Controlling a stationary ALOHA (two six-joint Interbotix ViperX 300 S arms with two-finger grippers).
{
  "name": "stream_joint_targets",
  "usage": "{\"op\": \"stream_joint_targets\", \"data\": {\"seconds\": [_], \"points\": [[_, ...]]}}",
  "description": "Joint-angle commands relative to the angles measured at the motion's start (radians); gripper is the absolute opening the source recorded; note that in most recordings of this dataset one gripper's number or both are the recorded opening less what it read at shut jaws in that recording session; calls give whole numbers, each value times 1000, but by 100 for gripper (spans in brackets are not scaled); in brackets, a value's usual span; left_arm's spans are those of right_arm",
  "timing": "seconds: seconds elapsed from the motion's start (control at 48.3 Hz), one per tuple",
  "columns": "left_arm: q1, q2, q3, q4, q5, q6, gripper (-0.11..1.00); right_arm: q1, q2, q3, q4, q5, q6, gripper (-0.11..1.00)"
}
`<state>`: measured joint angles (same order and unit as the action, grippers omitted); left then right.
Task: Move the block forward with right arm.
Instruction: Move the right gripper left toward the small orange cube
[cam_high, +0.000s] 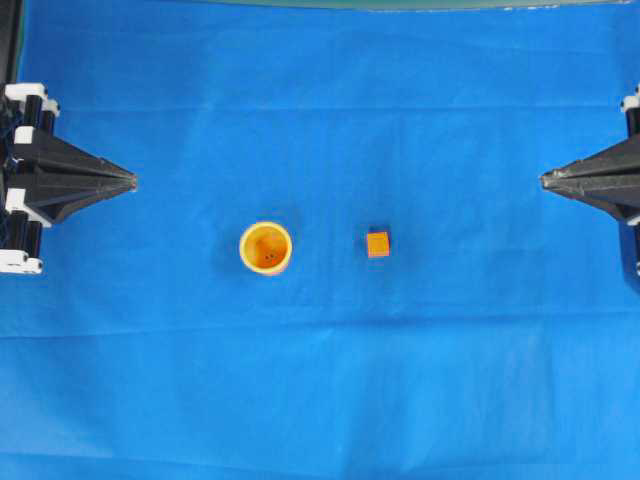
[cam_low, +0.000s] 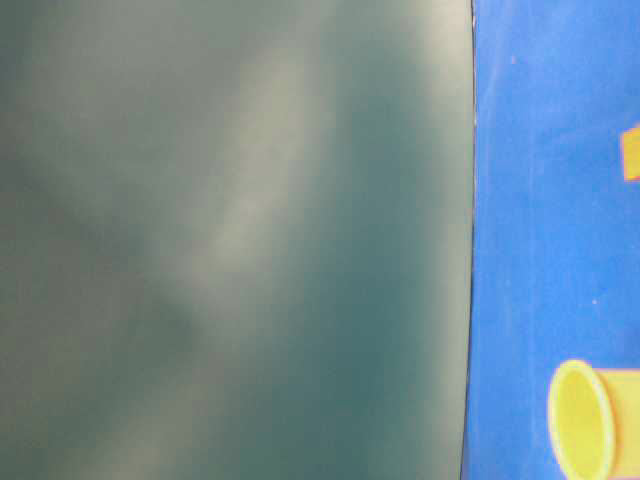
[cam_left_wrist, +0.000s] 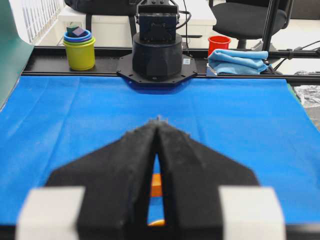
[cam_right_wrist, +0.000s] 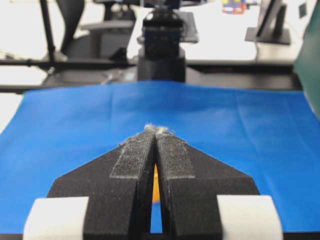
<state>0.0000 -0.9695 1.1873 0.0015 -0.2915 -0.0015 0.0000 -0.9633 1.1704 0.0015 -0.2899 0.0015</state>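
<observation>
Blue cloth (cam_high: 320, 380): one block (cam_high: 378, 244), one cup (cam_high: 265, 247), two pincers (cam_high: 133, 182) (cam_high: 543, 181) both together.

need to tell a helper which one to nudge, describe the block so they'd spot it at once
On the blue cloth, look near the middle, just right of the round yellow cup. The block is the small orange cube, square-sided and far smaller than the cup.
</observation>
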Motion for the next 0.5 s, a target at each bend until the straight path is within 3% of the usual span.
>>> {"op": "stream_joint_targets", "data": {"seconds": [0.0,0.124,0.476], "points": [[2,12,-43,3,14,-11,0,3,5,-23,0,-6,3,0],[2,14,-66,3,61,-11,0,2,20,-91,2,81,6,0],[2,34,-83,3,78,-11,0,-11,190,-368,14,494,58,0]]}}
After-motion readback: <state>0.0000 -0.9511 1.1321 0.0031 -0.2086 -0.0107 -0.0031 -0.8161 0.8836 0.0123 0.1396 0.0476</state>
